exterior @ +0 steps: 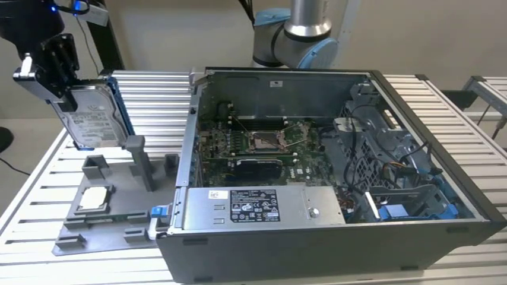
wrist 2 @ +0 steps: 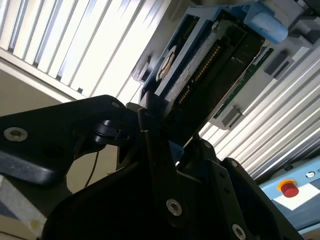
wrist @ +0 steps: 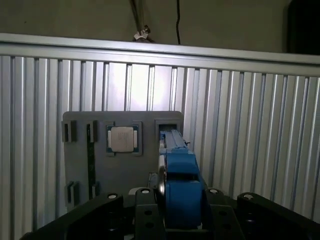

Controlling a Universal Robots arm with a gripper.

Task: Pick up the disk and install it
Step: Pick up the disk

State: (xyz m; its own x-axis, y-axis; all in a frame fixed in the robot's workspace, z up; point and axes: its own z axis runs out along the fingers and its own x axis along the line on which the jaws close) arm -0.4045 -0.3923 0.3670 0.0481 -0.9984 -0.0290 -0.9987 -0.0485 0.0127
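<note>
A table [exterior: 443, 119] of ribbed aluminium slats carries an open computer case [exterior: 317, 252] lying on its side, its circuit board and cabling exposed. Just beside the case, toward the exterior view's left, sits a flat grey fixture plate [exterior: 111, 231] with raised holders. The disk [exterior: 95, 119] hangs in the air above that plate, clear of it, standing on edge and slightly tilted. It is a flat silver-grey rectangle with a white printed label on its broad face and a bright blue plastic carrier along its edges; in the second wrist view [wrist 2: 210, 65] its connector end shows. The gripper [exterior: 62, 95] has its fingers [wrist: 145, 202] clamped on the disk's upper end, one against each side. A small square silver chip [exterior: 94, 198] rests in a pocket of the plate
</note>
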